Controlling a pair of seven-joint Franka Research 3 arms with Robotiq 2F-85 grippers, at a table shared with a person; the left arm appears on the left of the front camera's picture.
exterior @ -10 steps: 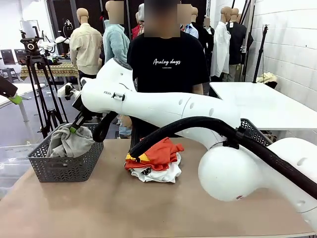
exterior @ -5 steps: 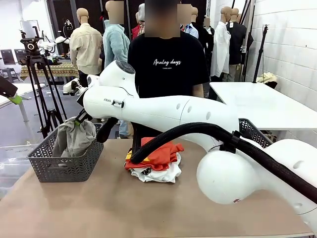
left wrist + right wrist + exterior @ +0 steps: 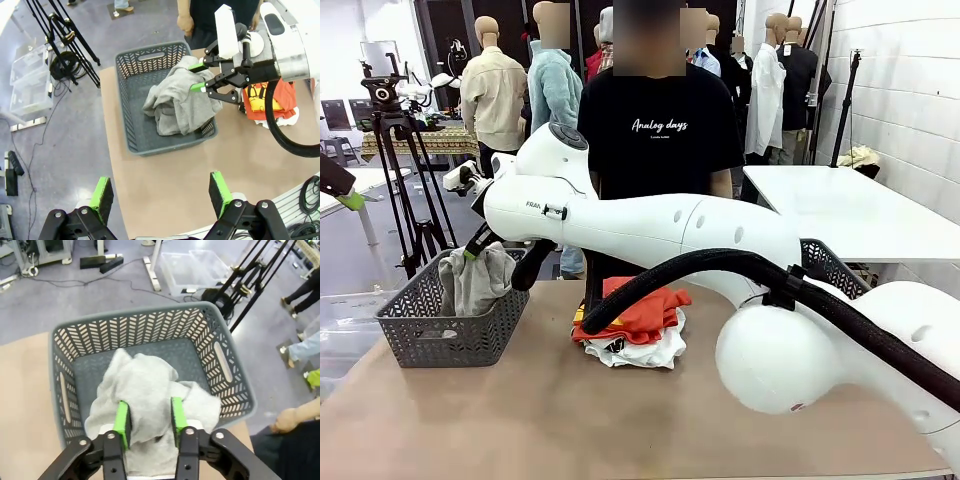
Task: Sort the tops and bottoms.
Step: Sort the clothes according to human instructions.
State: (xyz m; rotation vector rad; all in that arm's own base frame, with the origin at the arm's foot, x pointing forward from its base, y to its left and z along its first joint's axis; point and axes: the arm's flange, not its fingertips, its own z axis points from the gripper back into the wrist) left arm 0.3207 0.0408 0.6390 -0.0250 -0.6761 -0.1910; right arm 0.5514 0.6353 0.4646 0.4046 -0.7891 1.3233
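The grey T-shirt (image 3: 475,285) hangs a touch lower than half a second ago and now slumps inside the basket (image 3: 420,340), so I count this top as good as sorted (the orange-red pile (image 3: 640,312) waits on the table). My right gripper (image 3: 149,414) is half released, with a fold lying loose between its pads.

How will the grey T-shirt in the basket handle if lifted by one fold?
Probably floppy: the grey T-shirt lies in crumpled folds, sagging either side of the right gripper. Likely light for its bulk, since it stands heaped above the basket rim without flattening. Lifted by one fold, the rest would probably trail and might catch the lattice wall.
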